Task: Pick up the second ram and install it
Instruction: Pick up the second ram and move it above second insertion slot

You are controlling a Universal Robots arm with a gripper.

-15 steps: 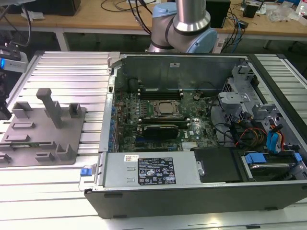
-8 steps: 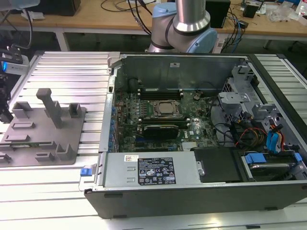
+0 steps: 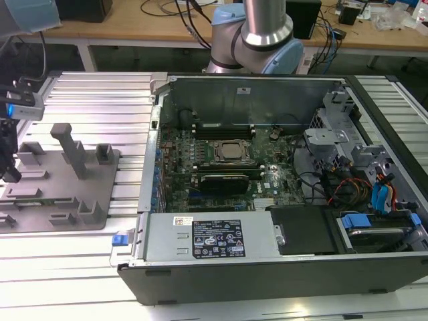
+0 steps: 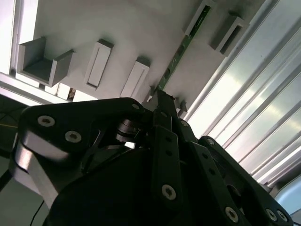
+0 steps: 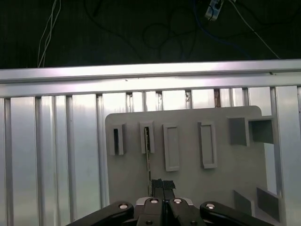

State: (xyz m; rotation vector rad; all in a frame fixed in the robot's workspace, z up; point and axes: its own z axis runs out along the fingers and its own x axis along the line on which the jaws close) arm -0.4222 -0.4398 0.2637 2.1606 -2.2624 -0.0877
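Second ram (image 4: pixel 180 52): thin, green, on edge

One grey plastic tray (image 5: pixel 127 179) carries one long, thin green circuit-board stick (image 5: pixel 148 155). In the first wrist view, four grey rectangular slotted posts (image 5: pixel 171 146) stand in a row along one edge of that tray. One open black metal computer case (image 3: pixel 267 271) holds one square silver processor chip (image 3: pixel 232 152).

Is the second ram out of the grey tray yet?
No, in the second wrist view the second ram stands on edge in the grey tray.
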